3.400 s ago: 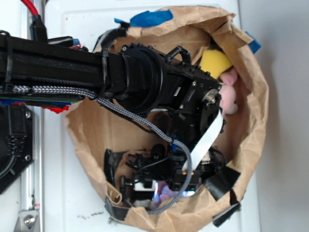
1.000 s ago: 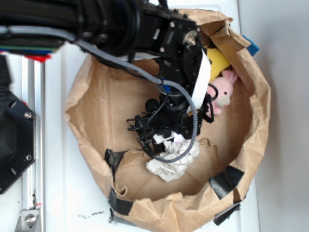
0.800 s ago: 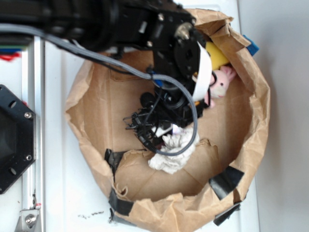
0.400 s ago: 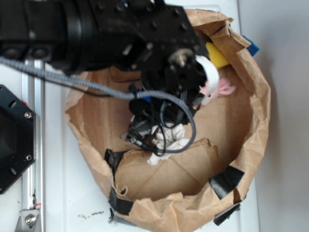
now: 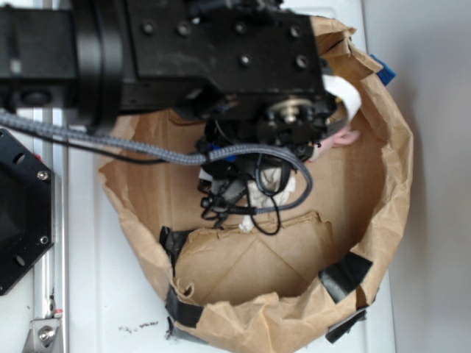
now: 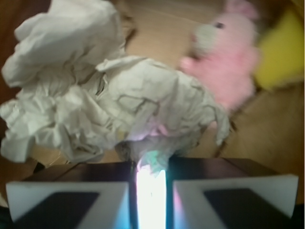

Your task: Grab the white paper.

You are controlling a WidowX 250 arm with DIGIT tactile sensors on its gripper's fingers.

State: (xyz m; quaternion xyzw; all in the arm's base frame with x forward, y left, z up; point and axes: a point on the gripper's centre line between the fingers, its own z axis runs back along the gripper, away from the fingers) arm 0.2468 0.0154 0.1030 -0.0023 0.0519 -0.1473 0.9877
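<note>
Your jaws are pinched on the paper (image 6: 119, 109), which fills the left and centre of the wrist frame. A pink toy (image 6: 228, 57) (blurred) sits upper right, over the brown bag (image 5: 368, 220).

My black arm (image 5: 184, 51) fills the upper left of the exterior frame, wrist angled downward. In the wrist view my hand (image 6: 151, 188) has its pads drawn nearly together, pinching the white paper (image 6: 109, 109).
</note>
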